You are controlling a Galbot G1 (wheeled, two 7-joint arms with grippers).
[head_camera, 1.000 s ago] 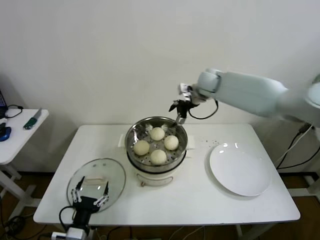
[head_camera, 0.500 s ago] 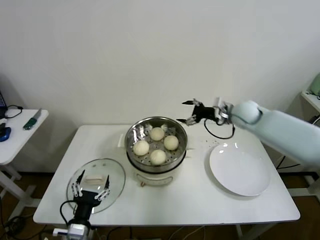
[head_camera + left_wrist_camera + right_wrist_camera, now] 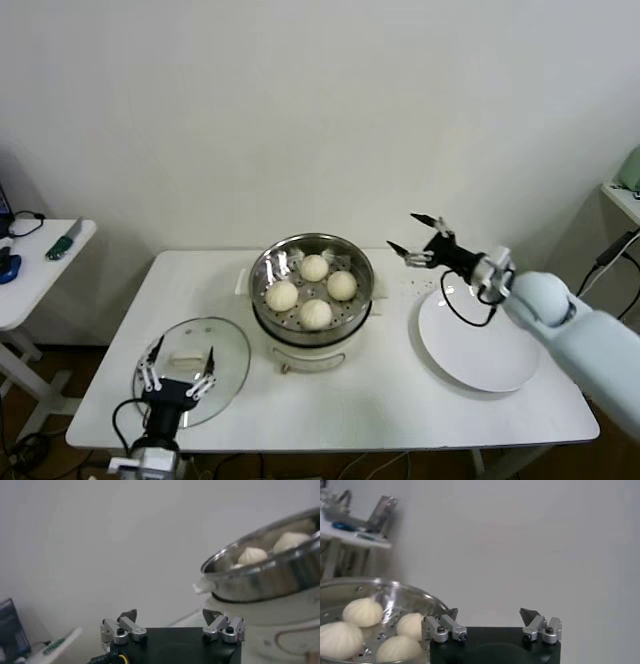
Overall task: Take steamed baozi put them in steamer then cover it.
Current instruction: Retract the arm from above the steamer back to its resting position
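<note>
Steamed baozi (image 3: 311, 291): four, all seated in the steamer (image 3: 311, 272) at table centre, so loading looks complete and only covering remains. Glass lid (image 3: 192, 368): flat on the table, left front, within the left arm's reach. Left gripper (image 3: 178, 372): jaws wide, empty, poised over the lid, seemingly to lift it. Right gripper (image 3: 422, 240): jaws wide, empty, between steamer and bare white plate (image 3: 480, 340), clear of the basket.

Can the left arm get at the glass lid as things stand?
Probably yes. The left hand hangs open right over the near edge of the lid, which lies flat on the table beside the steamer, and nothing lies between them.
</note>
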